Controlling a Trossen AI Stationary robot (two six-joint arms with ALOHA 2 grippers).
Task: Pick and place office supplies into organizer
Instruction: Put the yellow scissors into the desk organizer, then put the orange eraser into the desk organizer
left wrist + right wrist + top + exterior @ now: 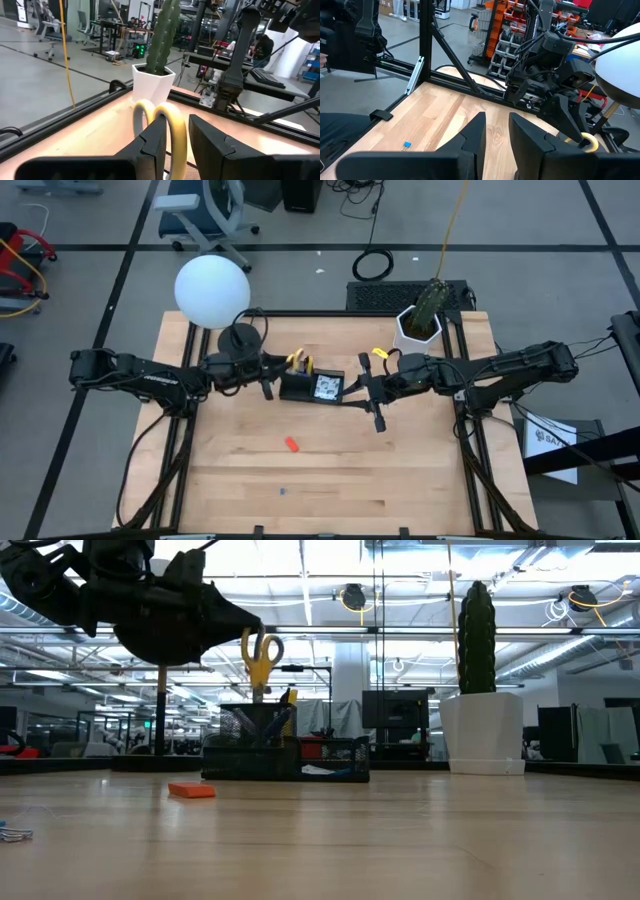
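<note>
The black organizer stands at the table's middle, toward the far edge. The yellow-handled scissors stand upright in its taller cup section, handles up, beside a yellow pen. My left gripper reaches level from the left and is shut on the scissors. My right gripper hovers mostly shut to the organizer's right, high above the table, holding nothing. A red eraser-like piece lies flat on the wood nearer the front. My left gripper has one yellow handle loop of the scissors between its two fingers. The fingers come level from the table's left. The scissors stand upright, with the other loop beside one finger and the blades down inside the organizer's cup.
A lamp with a white globe and a round black base stands far left. A white pot with a cactus stands far right. A tiny blue piece lies near the front edge. Bare wood lies in front of the organizer.
</note>
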